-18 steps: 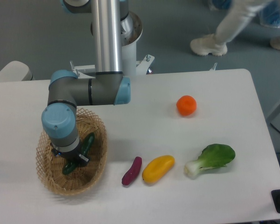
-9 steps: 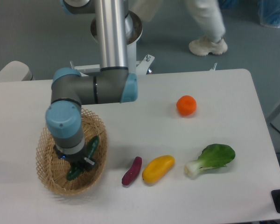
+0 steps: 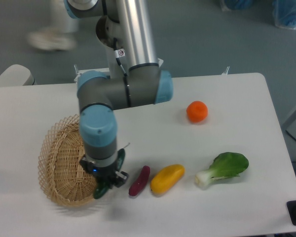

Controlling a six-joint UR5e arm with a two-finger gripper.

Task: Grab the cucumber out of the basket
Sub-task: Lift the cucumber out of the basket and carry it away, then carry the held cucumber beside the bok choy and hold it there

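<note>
The gripper (image 3: 107, 178) is pinching the cucumber (image 3: 110, 175), carried tilted over the right rim of the wicker basket (image 3: 61, 165), near the desk's (image 3: 138, 111) front edge, just left of the purple eggplant (image 3: 139, 181)

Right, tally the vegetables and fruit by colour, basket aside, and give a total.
Green: 2, the cucumber in the gripper and the bok choy
Purple: 1, the eggplant
Yellow: 1, the yellow piece
Orange: 1, the round fruit
Total: 5
</note>
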